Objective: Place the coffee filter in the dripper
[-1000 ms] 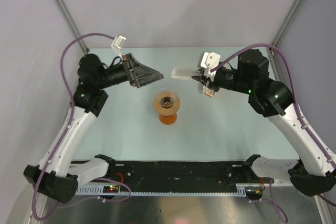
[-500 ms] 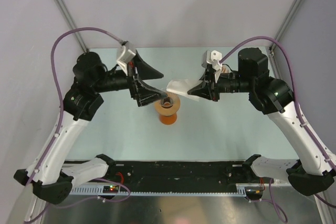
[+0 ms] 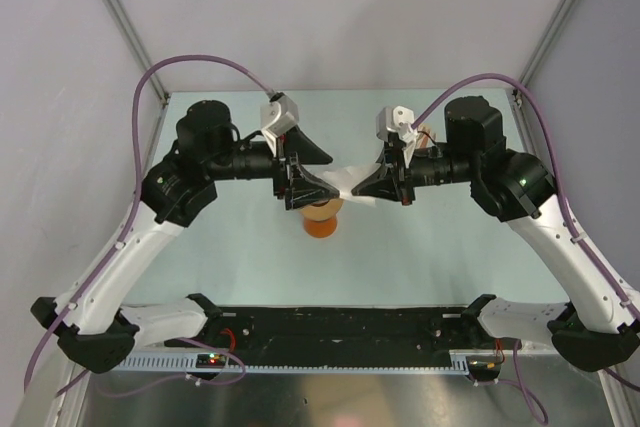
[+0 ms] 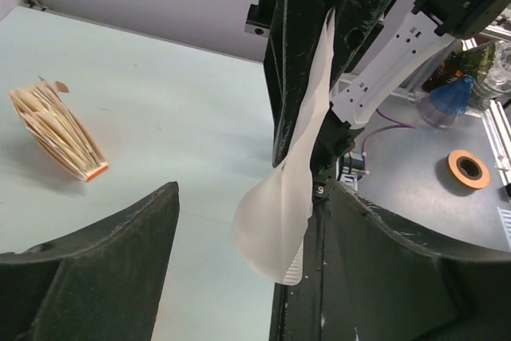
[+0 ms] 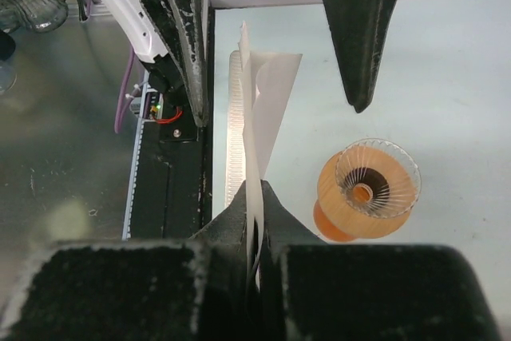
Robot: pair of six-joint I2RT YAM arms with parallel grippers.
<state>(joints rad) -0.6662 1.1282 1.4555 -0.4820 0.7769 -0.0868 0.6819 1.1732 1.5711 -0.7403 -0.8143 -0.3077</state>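
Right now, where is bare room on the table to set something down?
Bare table runs between the dripper and the black rail, and wide to either side. Crowded over the dripper, where the left gripper and right gripper meet at the coffee filter.

No text, label, brand, number or sign can be read in any of the three views.
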